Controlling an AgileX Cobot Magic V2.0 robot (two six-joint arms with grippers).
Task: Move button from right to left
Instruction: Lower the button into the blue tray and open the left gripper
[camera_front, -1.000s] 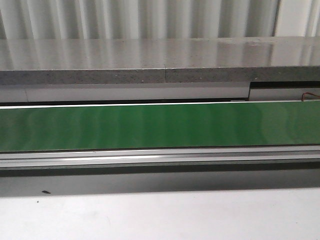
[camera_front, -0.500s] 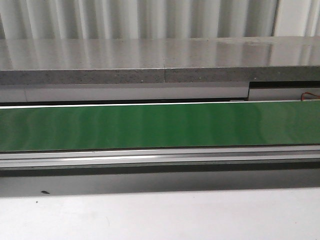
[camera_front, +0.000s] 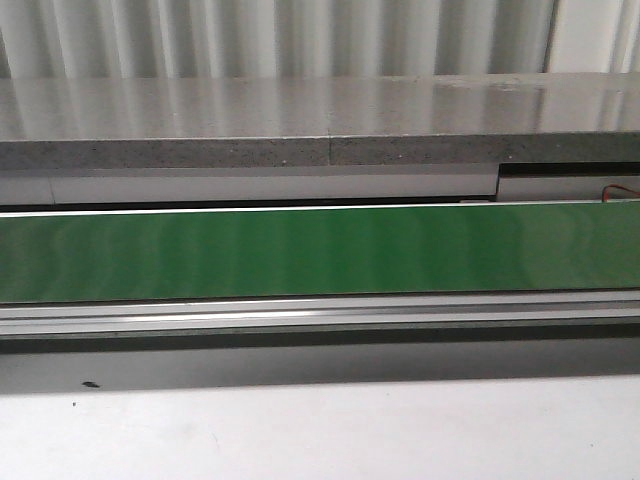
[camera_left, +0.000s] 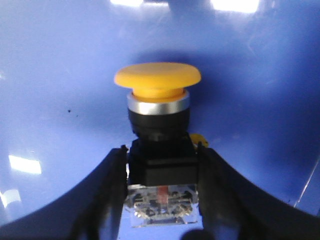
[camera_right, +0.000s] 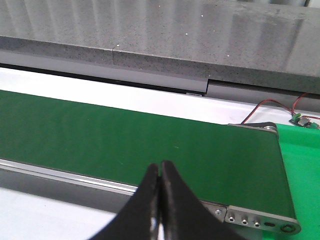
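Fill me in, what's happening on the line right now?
The left gripper is partly open around the button, its fingers on either side of the black body below the yellow cap, over a blue surface. The right gripper is shut and empty, above the near edge of the green belt. The front view shows neither arm, only bare belt.

We see a ribbed white wall (camera_front: 300, 35) at the back, with a long grey speckled stone ledge (camera_front: 250, 125) in front of it catching streaks of light. Below runs a green belt (camera_front: 300, 250) in a metal frame (camera_front: 300, 312), then a pale tabletop (camera_front: 320, 430). Red wires (camera_right: 272, 106) lie beyond the belt's end.
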